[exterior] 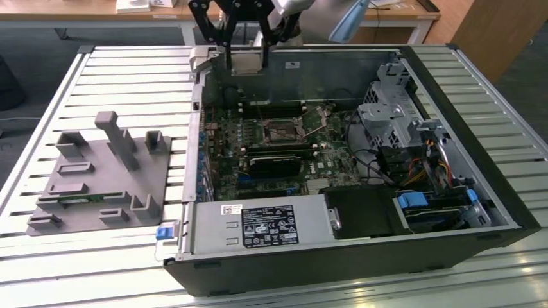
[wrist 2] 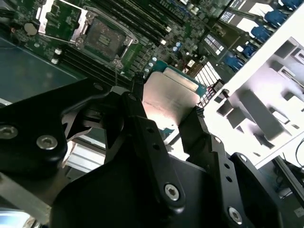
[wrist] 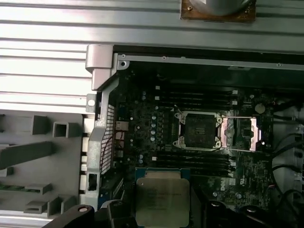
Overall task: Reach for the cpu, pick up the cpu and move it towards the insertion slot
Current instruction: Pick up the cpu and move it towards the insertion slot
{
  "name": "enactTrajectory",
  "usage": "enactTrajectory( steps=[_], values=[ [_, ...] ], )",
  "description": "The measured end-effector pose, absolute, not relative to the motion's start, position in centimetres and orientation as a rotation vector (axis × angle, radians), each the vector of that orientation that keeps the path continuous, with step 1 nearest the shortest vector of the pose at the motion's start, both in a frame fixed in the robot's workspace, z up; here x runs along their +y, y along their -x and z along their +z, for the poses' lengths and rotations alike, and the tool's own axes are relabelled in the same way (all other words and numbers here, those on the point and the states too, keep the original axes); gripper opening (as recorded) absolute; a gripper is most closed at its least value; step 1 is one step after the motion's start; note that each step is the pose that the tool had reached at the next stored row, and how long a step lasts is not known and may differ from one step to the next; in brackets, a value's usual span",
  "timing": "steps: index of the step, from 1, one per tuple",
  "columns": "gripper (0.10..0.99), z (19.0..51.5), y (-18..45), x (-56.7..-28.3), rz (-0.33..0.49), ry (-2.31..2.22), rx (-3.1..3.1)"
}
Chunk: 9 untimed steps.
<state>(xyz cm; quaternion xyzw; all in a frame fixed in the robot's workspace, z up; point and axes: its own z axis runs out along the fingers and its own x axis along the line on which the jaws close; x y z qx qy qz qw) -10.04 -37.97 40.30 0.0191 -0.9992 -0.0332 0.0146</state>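
Hanging above the far edge of the open computer case point(exterior: 479, 212) in the exterior view, the gripper point(exterior: 246, 61) is clamped on the cpu point(exterior: 246, 62), well clear of the insertion slot point(exterior: 280, 131) on the motherboard below. In the second wrist view the two black fingers point(wrist 2: 142, 137) pinch the silver cpu point(wrist 2: 171, 97) by opposite edges, the insertion slot point(wrist 2: 105, 35) lying beyond it. In the first wrist view the cpu point(wrist: 161, 199) hangs over the board, apart from the insertion slot point(wrist: 199, 130), with the grey fixture point(wrist: 38, 156) off on the table point(wrist: 42, 76).

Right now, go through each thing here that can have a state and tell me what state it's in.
cpu: held between the fingers, lifted above the case, not seated.
insertion slot: empty, its retaining frame swung open to one side.
gripper: shut on the cpu.
computer case: lying on its side, side panel off, motherboard exposed.
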Motion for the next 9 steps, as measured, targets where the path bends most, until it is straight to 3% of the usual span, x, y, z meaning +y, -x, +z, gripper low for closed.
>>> enactTrajectory(
  steps=[9],
  values=[
    [0.545,40.2,8.0,-36.1,-0.103,-0.059,-3.112]
  ],
)
